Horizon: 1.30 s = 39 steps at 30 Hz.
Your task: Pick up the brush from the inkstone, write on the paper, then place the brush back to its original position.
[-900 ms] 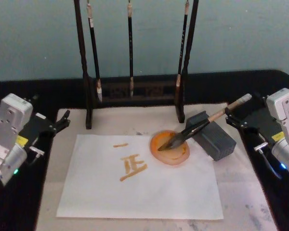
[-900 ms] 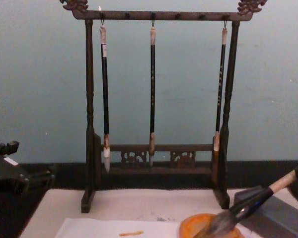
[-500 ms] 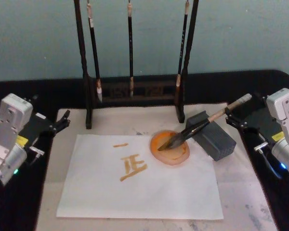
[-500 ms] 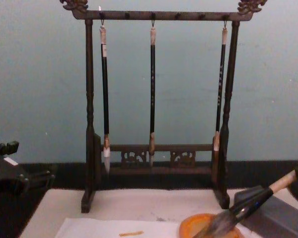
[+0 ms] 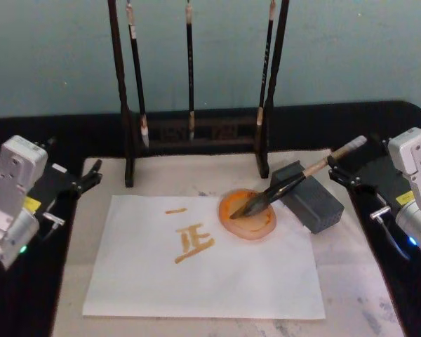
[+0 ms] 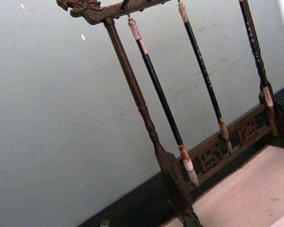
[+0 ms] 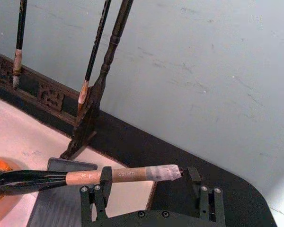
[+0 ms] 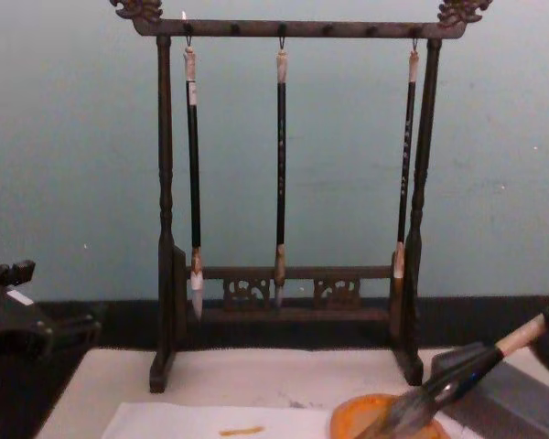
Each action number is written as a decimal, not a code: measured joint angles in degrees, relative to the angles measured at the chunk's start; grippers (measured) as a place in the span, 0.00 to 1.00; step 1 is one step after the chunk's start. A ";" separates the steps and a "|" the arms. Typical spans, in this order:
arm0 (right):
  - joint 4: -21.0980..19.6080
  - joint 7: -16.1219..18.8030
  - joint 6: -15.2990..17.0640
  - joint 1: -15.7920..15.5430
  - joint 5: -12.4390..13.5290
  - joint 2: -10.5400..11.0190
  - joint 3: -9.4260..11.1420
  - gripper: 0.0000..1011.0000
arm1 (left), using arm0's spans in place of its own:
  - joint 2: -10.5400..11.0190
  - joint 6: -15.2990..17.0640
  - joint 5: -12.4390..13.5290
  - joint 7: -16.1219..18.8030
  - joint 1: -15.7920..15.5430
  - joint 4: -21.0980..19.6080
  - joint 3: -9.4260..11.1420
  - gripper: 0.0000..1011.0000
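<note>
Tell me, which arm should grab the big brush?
The right. The right gripper is open, with the pale handle end of the brush between its fingers. The brush leans on the grey block on that side. The left gripper is beyond the far-left corner of the paper.

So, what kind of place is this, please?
Probably a calligraphy practice desk: a wooden rack with three hanging brushes, white paper bearing orange strokes, and a large brush with its tip in an orange dish.
</note>
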 joint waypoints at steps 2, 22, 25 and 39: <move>0.00 0.00 0.00 0.00 0.00 0.00 0.00 0.99 | 0.00 0.00 0.00 0.00 0.00 0.00 0.00 1.00; 0.00 0.00 0.00 0.00 0.00 0.00 0.00 0.99 | 0.00 0.00 0.00 0.00 0.00 0.00 0.00 1.00; 0.00 0.00 0.01 0.00 0.00 0.00 0.00 0.99 | 0.00 0.00 0.00 0.00 0.00 0.00 0.00 1.00; 0.00 0.00 0.00 -0.01 0.00 0.00 0.00 0.99 | 0.00 0.00 0.00 0.00 0.00 0.00 0.00 1.00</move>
